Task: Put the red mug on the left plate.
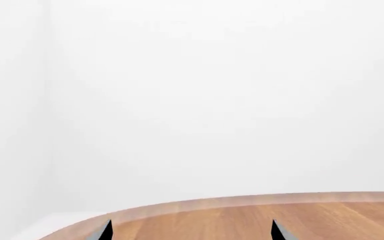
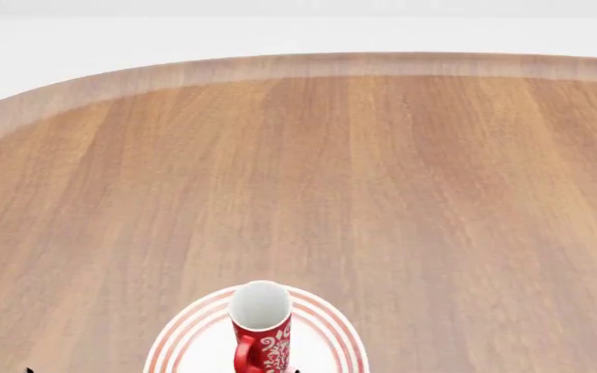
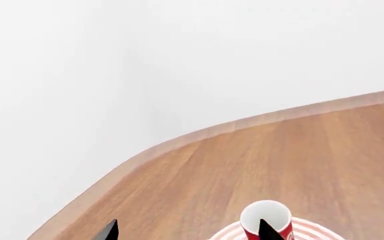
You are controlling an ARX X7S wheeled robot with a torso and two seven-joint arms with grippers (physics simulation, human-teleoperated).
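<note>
The red mug (image 2: 265,348) with its white scroll pattern stands upright on a round white plate with red rings (image 2: 332,336), at the near edge of the head view. It is the only plate in view. The mug (image 3: 267,215) and plate (image 3: 315,232) also show in the right wrist view. My right gripper (image 3: 189,233) is open and empty, with one fingertip (image 3: 267,230) in front of the mug. My left gripper (image 1: 192,233) is open and empty over bare wood. Neither gripper shows clearly in the head view.
The wooden table (image 2: 382,179) has a rounded far edge (image 2: 309,65), with white floor and wall beyond. The yellow mug, the white mug and a second plate are out of view.
</note>
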